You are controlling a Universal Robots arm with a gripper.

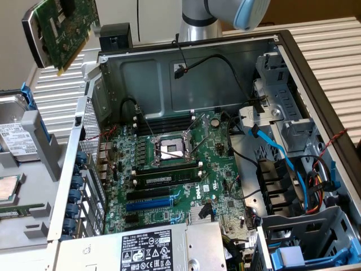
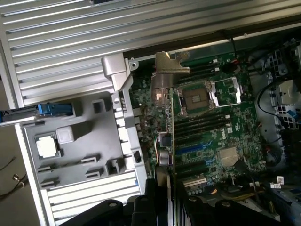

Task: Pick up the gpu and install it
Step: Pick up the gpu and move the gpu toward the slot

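Observation:
The gpu [image 1: 61,29] hangs in the air beyond the case's upper corner on the exterior view's left, tilted, its green circuit face and silver end bracket showing. In the wrist view the gpu [image 2: 170,136] is seen edge-on, with its silver bracket [image 2: 167,70] at the far end, high above the motherboard [image 2: 216,122]. My gripper [image 2: 168,202] is shut on the card's near end, one black finger [image 2: 149,200] on each side of it. The card is well clear of the slots.
The open computer case [image 1: 169,79] lies flat, holding the green motherboard [image 1: 220,169] with its bare CPU socket [image 1: 171,149] and blue slot [image 1: 148,204]. A power supply [image 1: 146,251], drive cage [image 1: 293,130] and cables [image 1: 282,158] flank it. A hard drive [image 1: 17,135] lies outside.

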